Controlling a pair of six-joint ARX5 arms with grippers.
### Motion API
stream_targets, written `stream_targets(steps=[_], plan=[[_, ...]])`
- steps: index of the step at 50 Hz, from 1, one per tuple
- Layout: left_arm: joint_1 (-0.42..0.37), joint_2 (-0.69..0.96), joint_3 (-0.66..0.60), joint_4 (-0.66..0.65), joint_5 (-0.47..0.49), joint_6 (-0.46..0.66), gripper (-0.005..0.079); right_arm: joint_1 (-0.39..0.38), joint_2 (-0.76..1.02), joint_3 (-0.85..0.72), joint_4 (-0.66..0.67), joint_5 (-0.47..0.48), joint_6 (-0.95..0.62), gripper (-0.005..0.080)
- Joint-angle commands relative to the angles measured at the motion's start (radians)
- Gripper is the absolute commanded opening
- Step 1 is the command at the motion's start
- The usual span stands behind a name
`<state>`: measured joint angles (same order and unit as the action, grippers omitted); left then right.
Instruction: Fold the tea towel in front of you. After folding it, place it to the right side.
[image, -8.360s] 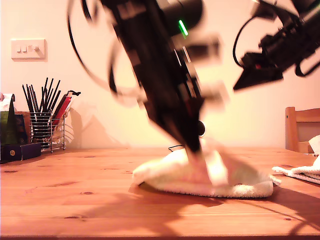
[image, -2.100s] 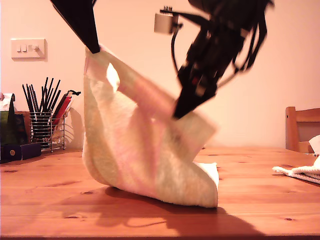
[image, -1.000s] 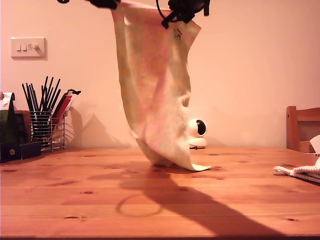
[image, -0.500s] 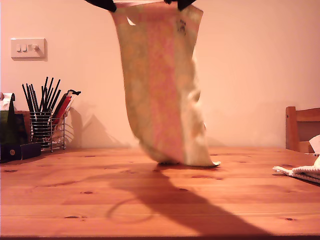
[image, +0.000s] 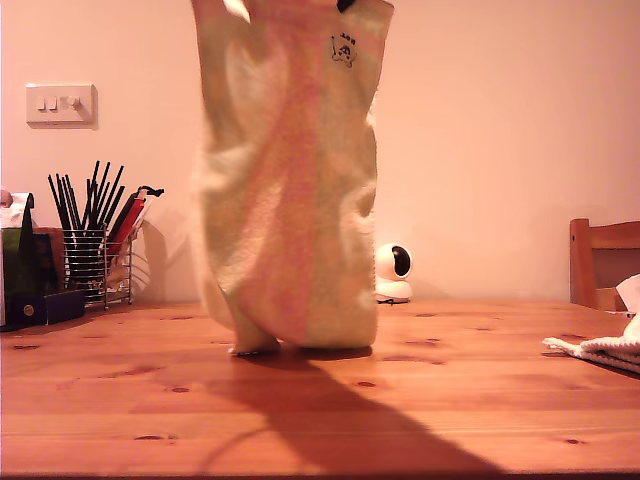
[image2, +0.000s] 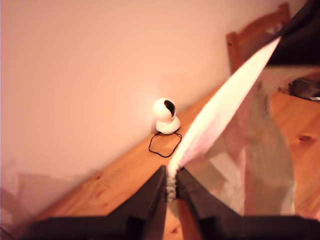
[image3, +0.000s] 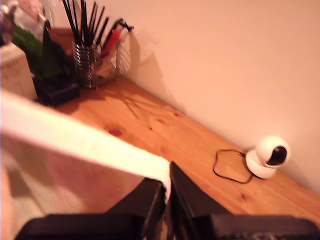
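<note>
Small dark mark on tea towel (image: 343, 50), too small to read.

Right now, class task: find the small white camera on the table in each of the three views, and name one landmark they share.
Exterior view: white camera stands at the wall, just beyond the hanging tea towel's right edge in this view.
First wrist view: camera by the wall, cable looped beside it.
Second wrist view: camera by the wall, cable alongside.
Shared landmark: the towel.

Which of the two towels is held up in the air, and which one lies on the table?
The large tea towel with the pink stripe hangs from both grippers, its bottom touching the table. The white towel at the exterior view's right edge lies bunched up.
</note>
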<state>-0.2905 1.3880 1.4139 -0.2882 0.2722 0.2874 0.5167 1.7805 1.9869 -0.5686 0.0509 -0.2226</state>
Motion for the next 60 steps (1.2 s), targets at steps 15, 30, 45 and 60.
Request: stream_targets(steps=[15, 30, 45, 60], plan=[[0.022, -0.235, -0.314, 0.071, -0.014, -0.061, -0.0021, -0.006, -0.202, -0.364, 0.171, 0.055, 0.051, -0.0012], [-0.010, -0.397, -0.320, -0.194, 0.041, -0.103, -0.0021, 0.066, -0.504, -0.616, 0.133, 0.101, 0.089, -0.0012], [-0.079, -0.595, -0.320, -0.269, 0.064, -0.173, -0.0021, 0.195, -0.712, -0.624, -0.029, 0.239, 0.100, -0.0012], [-0.113, -0.664, -0.290, -0.289, 0.077, -0.191, -0.0021, 0.285, -0.825, -0.620, -0.124, 0.377, 0.095, -0.0012]])
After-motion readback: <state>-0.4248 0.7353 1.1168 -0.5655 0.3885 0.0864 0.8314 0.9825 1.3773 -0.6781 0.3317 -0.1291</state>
